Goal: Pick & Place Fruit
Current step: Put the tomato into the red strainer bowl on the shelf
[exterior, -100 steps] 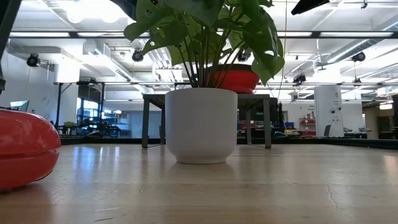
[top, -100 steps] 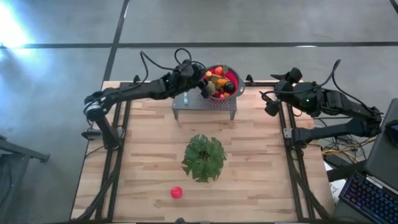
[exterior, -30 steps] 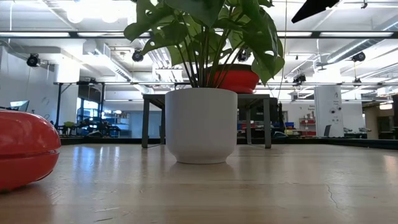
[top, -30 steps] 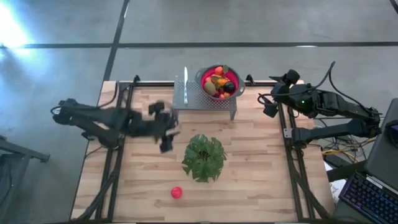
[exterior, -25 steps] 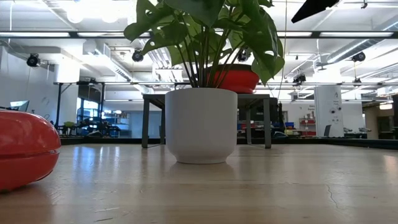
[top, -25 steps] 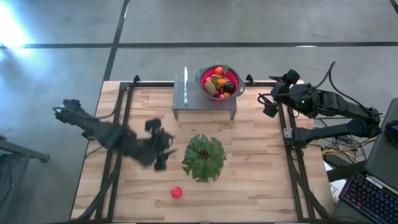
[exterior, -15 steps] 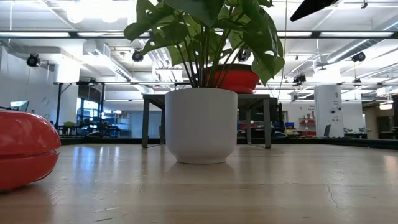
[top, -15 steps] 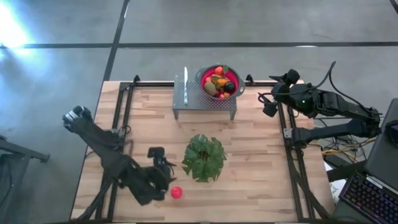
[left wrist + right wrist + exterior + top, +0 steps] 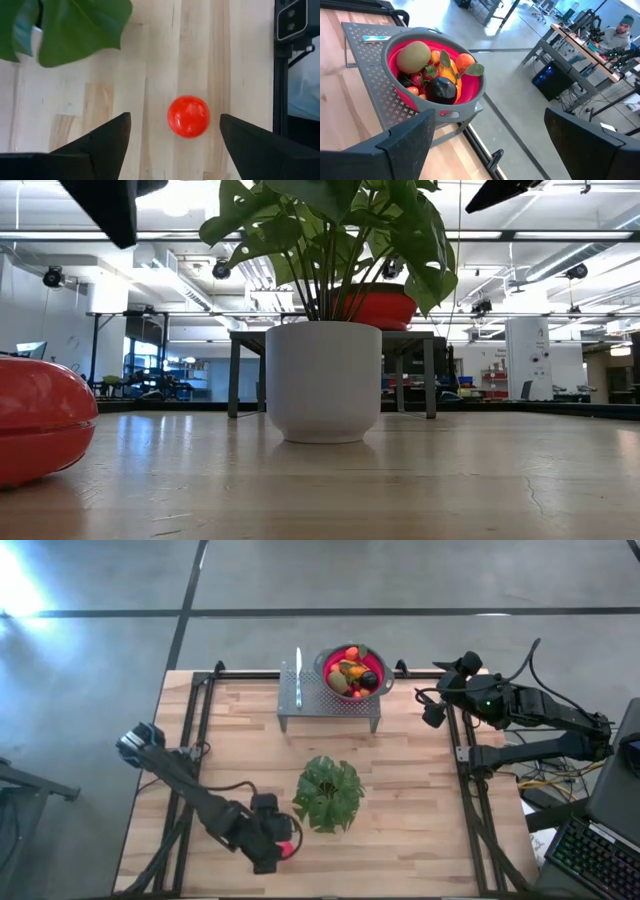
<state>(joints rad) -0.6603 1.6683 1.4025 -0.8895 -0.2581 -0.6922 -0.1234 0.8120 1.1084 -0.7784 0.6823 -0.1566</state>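
Red and round, the single loose fruit (image 9: 188, 116) lies on the bare wooden table (image 9: 420, 800) near the front edge, just beside the potted plant (image 9: 328, 794), with the left gripper (image 9: 277, 844) poised over it, fingers spread and the fruit framed between them, not yet gripped. For a clean pick, descend straight with the fruit centred between the fingers, since a round piece is likely to roll if one finger touches first. At the far right, the right gripper (image 9: 432, 708) waits with jaws wide and empty beside the red colander (image 9: 381, 668) of fruit on its metal stand (image 9: 330, 706).

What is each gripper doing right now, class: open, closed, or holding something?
Left gripper: open, empty, above the red ball.
Right gripper: open, empty, facing the red colander.
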